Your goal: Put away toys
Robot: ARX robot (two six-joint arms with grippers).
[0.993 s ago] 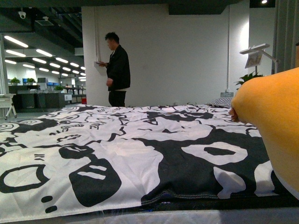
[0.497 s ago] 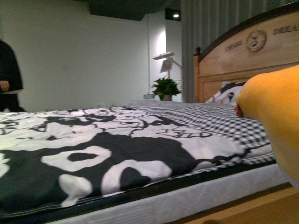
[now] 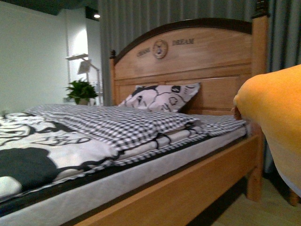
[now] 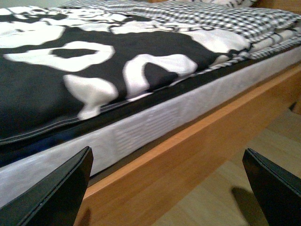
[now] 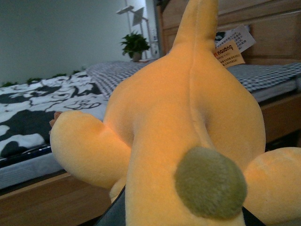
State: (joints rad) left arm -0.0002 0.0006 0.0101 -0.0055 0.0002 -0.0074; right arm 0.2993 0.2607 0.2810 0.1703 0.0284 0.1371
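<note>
On the right arm: the yellow-orange plush animal (image 3: 277,127) hangs clear of the floor at the right edge of the front view, just beside the bed and not on it. The wrist view shows its back, a tapering tail-like part and a paper tag (image 5: 229,49).
Right gripper (image 5: 178,217): pinching the plush low on its body, judging by the dark finger edges either side; the fingers are mostly hidden.
Left gripper (image 4: 169,188): fingers spread wide with nothing between them, low beside the wooden bed rail (image 4: 188,155).
Change: within the last second the front view has swung off the black-and-white patterned cover (image 3: 28,155) and a man standing beyond it. It now faces the wooden headboard (image 3: 188,70), with the patterned pillow (image 3: 162,96) leaning on it and the checked duvet (image 3: 117,125) below. The plush sits at the same spot in frame throughout.
Meaning: the robot has probably turned with the toy in hand, so this is the carrying step. No bin or shelf is in sight, so the drop-off place cannot be told, and release is not yet due.
</note>
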